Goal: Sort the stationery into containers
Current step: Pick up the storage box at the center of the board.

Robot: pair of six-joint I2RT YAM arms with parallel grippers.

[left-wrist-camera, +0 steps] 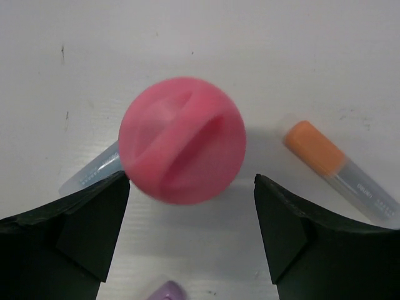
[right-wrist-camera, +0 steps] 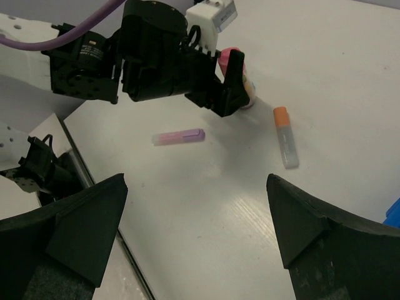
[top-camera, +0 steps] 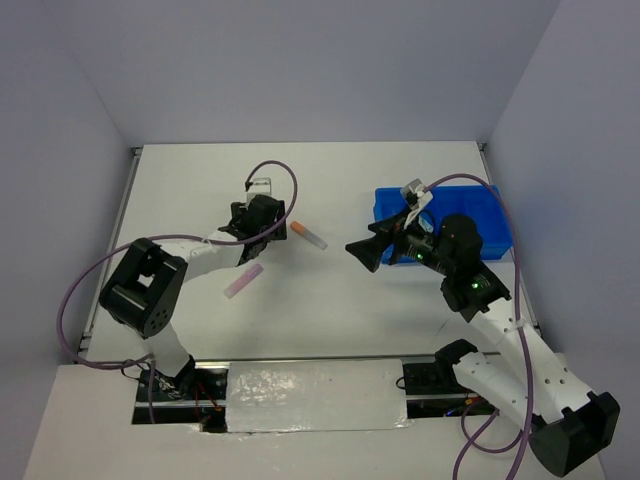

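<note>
A pink-capped bottle (left-wrist-camera: 181, 140) stands upright on the white table, seen from above in the left wrist view. My left gripper (left-wrist-camera: 190, 237) is open over it, with the cap just ahead of the fingertips. The bottle (right-wrist-camera: 230, 55) also shows in the right wrist view, beside the left gripper (right-wrist-camera: 228, 94). In the top view the left gripper (top-camera: 262, 215) hides it. An orange-capped stick (top-camera: 308, 235) lies to its right and a lilac stick (top-camera: 243, 280) nearer the arm bases. A pale clear stick (left-wrist-camera: 87, 174) lies partly behind the cap. My right gripper (top-camera: 365, 250) is open and empty, left of the blue tray (top-camera: 492, 215).
The right arm covers much of the blue tray, so its contents are hidden. The orange stick (right-wrist-camera: 285, 137) and lilac stick (right-wrist-camera: 179, 136) lie ahead of my right gripper (right-wrist-camera: 197, 237). The table's left edge (right-wrist-camera: 94, 181) runs close by.
</note>
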